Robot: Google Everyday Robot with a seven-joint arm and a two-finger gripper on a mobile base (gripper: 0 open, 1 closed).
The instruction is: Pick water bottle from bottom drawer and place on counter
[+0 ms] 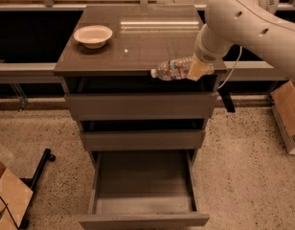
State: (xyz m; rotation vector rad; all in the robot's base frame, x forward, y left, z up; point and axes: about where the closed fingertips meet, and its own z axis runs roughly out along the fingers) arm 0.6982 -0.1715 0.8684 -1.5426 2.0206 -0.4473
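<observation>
Half the task was done: the water bottle (172, 69) was held sideways, clamped in the gripper (198, 70), at the counter's (147, 47) front edge, above the emptied bottom drawer (142, 220); placement was not yet done.

Arm (253, 18) comes in from top right: fat, smooth, off-white shell, rounded tube sections, no sharp edges. Two small dark dots on the casing, approx. mid-shell. It narrows twd the wrist, w/ a ring seam btwn the sections. Gripper (199, 70) sits at the arm's lower-left end, right of centre: short, pale tan fingers, duller than the white shell.
</observation>
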